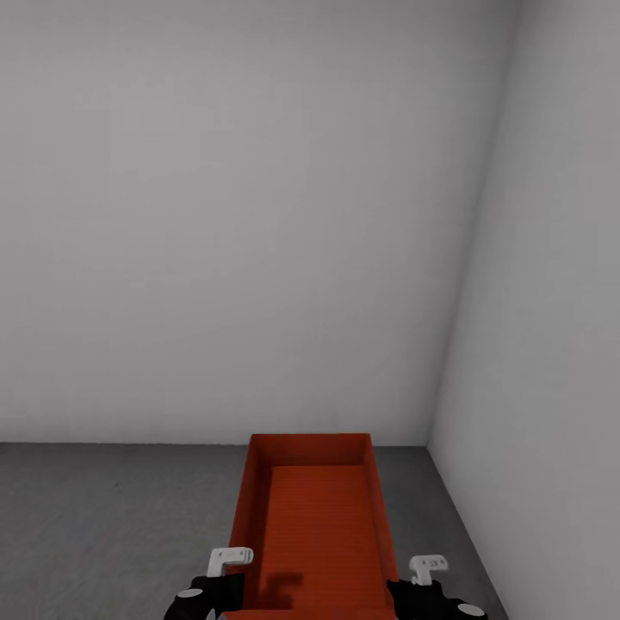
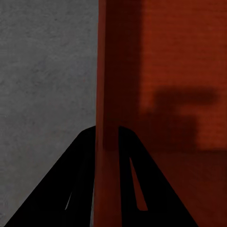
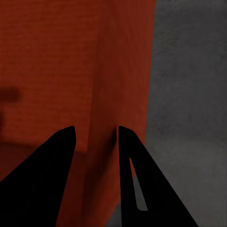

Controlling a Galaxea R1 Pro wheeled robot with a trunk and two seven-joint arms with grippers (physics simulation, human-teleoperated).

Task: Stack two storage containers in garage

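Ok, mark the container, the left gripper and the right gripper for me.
container (image 1: 323,517), head view, inner bottom.
left gripper (image 2: 108,189), left wrist view, midway between fingertips.
right gripper (image 3: 97,189), right wrist view, midway between fingertips.

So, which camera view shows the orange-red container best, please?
The head view: it shows the storage container nearly whole, open and empty, held over the grey floor. The left wrist view shows one wall between the left gripper fingers; the right wrist view shows the opposite wall between the right gripper fingers.
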